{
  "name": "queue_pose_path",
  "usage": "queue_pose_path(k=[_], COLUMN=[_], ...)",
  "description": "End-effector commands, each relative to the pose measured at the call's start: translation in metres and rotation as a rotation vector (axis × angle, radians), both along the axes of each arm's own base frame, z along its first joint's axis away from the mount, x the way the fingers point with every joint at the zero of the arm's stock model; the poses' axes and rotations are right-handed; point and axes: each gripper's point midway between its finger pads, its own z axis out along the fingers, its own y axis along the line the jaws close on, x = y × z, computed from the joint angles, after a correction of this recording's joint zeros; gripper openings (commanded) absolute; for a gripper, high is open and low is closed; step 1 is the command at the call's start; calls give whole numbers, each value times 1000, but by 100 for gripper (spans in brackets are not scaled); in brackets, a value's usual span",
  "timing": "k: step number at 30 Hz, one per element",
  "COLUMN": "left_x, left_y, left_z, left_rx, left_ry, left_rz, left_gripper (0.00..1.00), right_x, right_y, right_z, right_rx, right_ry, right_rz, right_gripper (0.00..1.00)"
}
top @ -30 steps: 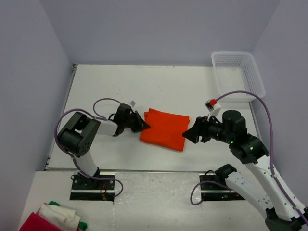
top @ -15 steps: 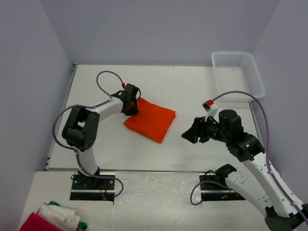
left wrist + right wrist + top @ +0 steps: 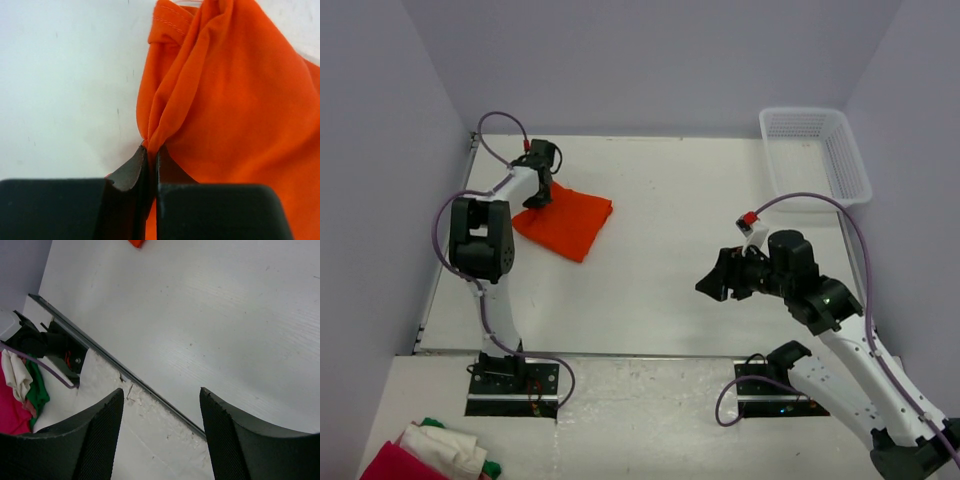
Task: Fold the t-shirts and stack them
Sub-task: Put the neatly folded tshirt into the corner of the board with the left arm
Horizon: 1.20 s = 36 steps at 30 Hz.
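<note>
A folded bright orange t-shirt [image 3: 567,220] lies on the white table [image 3: 680,200] at the back left. My left gripper [image 3: 536,193] is shut on its far-left edge, and in the left wrist view the cloth [image 3: 235,100] bunches into a pinched fold between the closed fingertips [image 3: 131,170]. My right gripper [image 3: 710,287] hangs open above the table's front right, far from the t-shirt, with nothing between its fingers [image 3: 100,435]. A small orange corner of the t-shirt [image 3: 136,243] shows at the top of the right wrist view.
A white mesh basket [image 3: 814,152] stands at the back right corner. A pile of red, white and green cloth [image 3: 425,455] lies off the table at the front left, also in the right wrist view as a cloth pile [image 3: 17,395]. The table's front edge [image 3: 125,371] runs below the right gripper.
My left gripper has dragged the t-shirt from the table's middle to the back left. My right gripper has stayed open near the front right.
</note>
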Motion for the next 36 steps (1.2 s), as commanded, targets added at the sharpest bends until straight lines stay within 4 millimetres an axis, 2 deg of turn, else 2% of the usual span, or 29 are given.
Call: queue_pose_path(k=[1, 2, 4, 5, 6, 7, 8, 9, 10, 11, 12, 13, 14, 15, 16, 20, 22, 29, 36], left_x=[36, 45, 58, 65, 80, 87, 94, 109, 113, 118, 130, 132, 136, 141, 142, 147, 151, 166, 165], left_y=[26, 37, 45, 53, 57, 60, 65, 68, 88, 95, 99, 110, 115, 119, 130, 142, 145, 148, 164], left_z=[13, 13, 16, 10, 24, 27, 17, 34, 35, 22, 37, 36, 30, 34, 33, 18, 10, 0, -6], left_rx=[104, 112, 93, 87, 93, 100, 106, 127, 135, 135, 129, 127, 122, 120, 112, 97, 87, 18, 0], left_ry=[-19, -28, -51, -47, -84, -92, -71, -106, -104, -80, -115, -119, -116, -133, -143, -149, -156, -234, -273], left_rz=[-54, -32, -25, -19, -25, -27, -30, -38, -12, -9, -13, 6, 11, -13, 3, 10, 19, 75, 161], left_gripper=[0, 0, 0, 0, 0, 0, 0, 0, 0, 0, 0, 0, 0, 0, 0, 0, 0, 0, 0], right_x=[4, 5, 5, 6, 8, 9, 9, 11, 12, 12, 13, 12, 12, 11, 11, 12, 13, 16, 18], right_y=[-1, -2, -2, -3, -3, -3, -2, -2, -2, -1, -2, -1, -1, -1, -1, -2, -2, -5, -8], right_z=[7, 6, 3, 1, 0, 0, 1, 0, -1, -1, -1, -3, -4, -4, -6, -2, -4, -8, -12], right_rx=[7, 7, -1, -11, -21, -21, -23, -28, -31, -32, -35, -39, -39, -38, -39, -34, -38, -51, -66], right_ry=[-48, -47, -32, -26, -19, -20, -22, -23, -21, -22, -21, -11, -7, -7, -6, -21, -19, -12, -2], right_rz=[-16, -25, -32, -36, -43, -42, -34, -40, -43, -35, -38, -36, -36, -36, -37, -44, -48, -76, -103], right_gripper=[63, 63, 63, 64, 65, 68, 74, 76, 77, 79, 80, 80, 82, 82, 83, 85, 85, 86, 87])
